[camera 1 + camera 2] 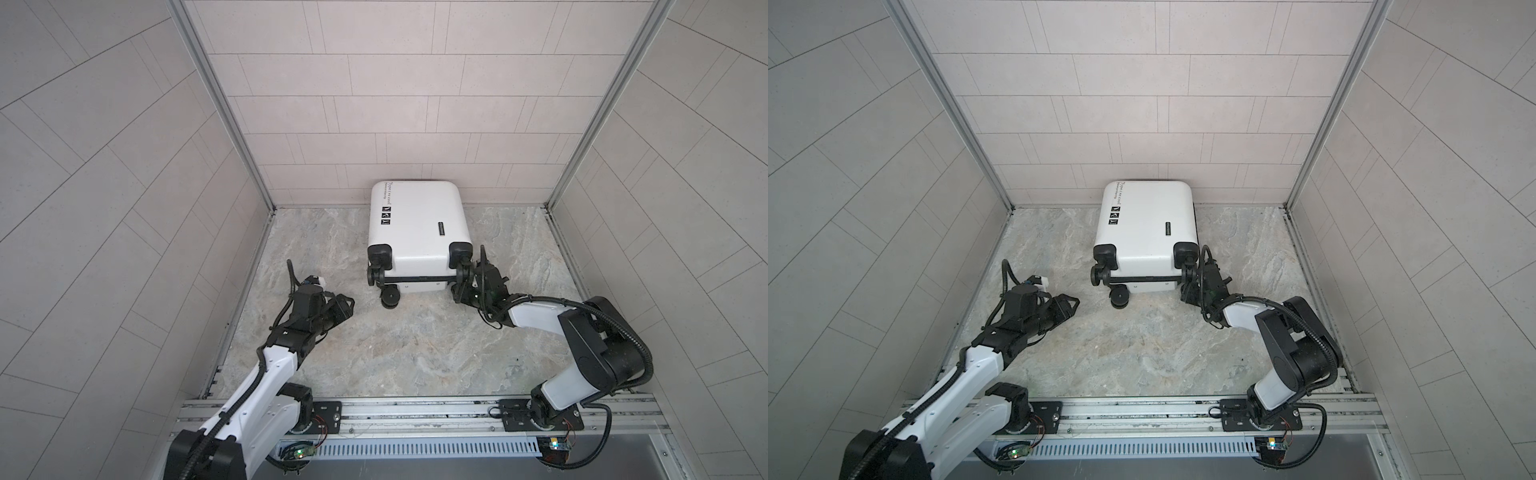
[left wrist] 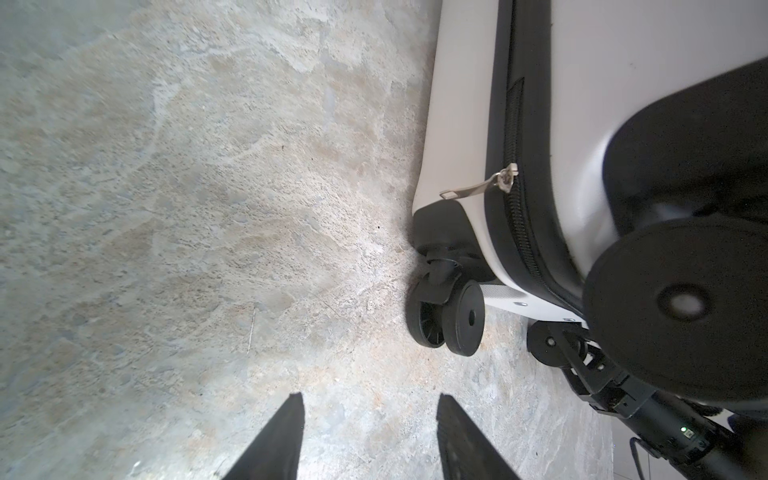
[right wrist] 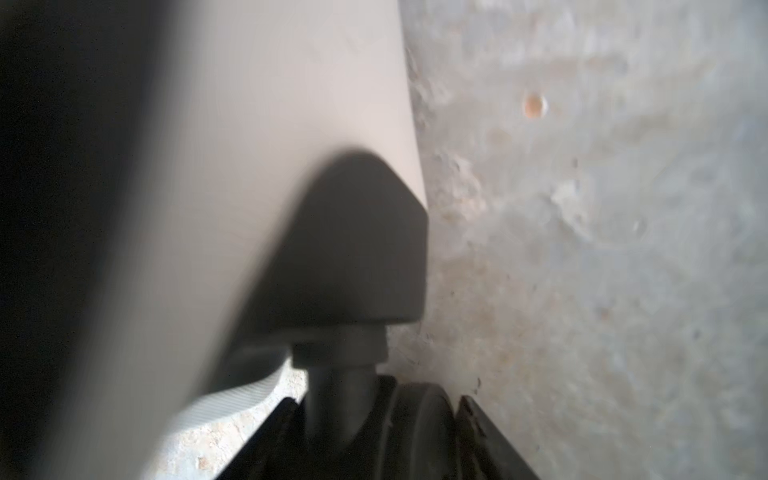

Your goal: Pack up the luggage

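Right gripper (image 3: 376, 401) around luggage (image 1: 415, 224) wheel (image 3: 417, 428).

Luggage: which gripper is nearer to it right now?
Right. The right gripper is at the luggage, straddling a corner wheel. The left gripper is open over the floor, apart from the luggage's wheel end.

The luggage (image 1: 419, 232) has a hard white shell, smooth, with a soft sheen. Its wheels (image 2: 461, 320) look like matt black plastic. The zipper band (image 2: 511, 216) is dull black, cloth by the look of it, with a small bright metal pull (image 2: 478, 187). The worktop (image 1: 374, 345) is mottled grey, stone-like and grainy up close. The walls (image 1: 374, 83) are matt pale tiles, edged with brushed metal rails (image 1: 224, 106).
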### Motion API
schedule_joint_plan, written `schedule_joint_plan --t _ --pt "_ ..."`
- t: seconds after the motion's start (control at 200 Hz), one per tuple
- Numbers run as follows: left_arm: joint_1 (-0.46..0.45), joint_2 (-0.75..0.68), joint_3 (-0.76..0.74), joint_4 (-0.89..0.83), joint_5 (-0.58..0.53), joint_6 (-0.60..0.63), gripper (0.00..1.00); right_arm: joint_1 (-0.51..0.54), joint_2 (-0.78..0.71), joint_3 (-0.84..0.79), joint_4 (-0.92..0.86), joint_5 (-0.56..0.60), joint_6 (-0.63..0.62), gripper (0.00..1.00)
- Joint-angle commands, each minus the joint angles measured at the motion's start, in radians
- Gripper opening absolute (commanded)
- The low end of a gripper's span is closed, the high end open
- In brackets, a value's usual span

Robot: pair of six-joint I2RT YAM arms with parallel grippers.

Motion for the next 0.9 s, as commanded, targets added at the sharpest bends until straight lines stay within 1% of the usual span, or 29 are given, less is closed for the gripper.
schedule_joint_plan --t 0.0,0.14,0.25,0.35,0.41,0.58,0.65,0.726,0.811,0.896 --pt "-0.003 -0.018 0.013 -0.02 -0.007 -0.008 0.58 0.002 -0.016 -0.027 -0.02 -0.039 0.012 0.71" --pt "-0.005 -0.016 0.017 -0.02 -0.008 -0.009 0.58 0.002 -0.049 -0.049 -0.031 -0.033 0.011 0.71" --pt "-0.004 -0.014 0.022 -0.021 -0.008 -0.009 0.58 0.001 -0.058 -0.054 -0.04 -0.03 0.009 0.65" --pt "-0.006 -0.013 0.029 -0.024 -0.007 -0.008 0.58 0.0 -0.056 -0.059 -0.032 -0.043 0.011 0.55" --pt "-0.005 -0.014 0.032 -0.026 -0.008 -0.008 0.58 -0.001 -0.054 -0.062 -0.015 -0.057 0.018 0.51" --pt "-0.005 -0.014 0.036 -0.026 -0.005 -0.01 0.58 -0.038 -0.03 -0.095 0.108 -0.166 0.075 0.46" --pt "-0.005 -0.013 0.036 -0.025 -0.003 -0.012 0.58 -0.055 -0.01 -0.102 0.136 -0.196 0.091 0.47" --pt "-0.006 -0.011 0.036 -0.025 -0.003 -0.012 0.58 -0.073 0.007 -0.117 0.139 -0.202 0.096 0.57" --pt "-0.005 -0.01 0.036 -0.021 -0.004 -0.015 0.58 -0.106 0.018 -0.15 0.168 -0.215 0.108 0.65" --pt "-0.006 -0.006 0.042 -0.016 -0.004 -0.016 0.58 -0.149 0.021 -0.185 0.199 -0.242 0.116 0.67"
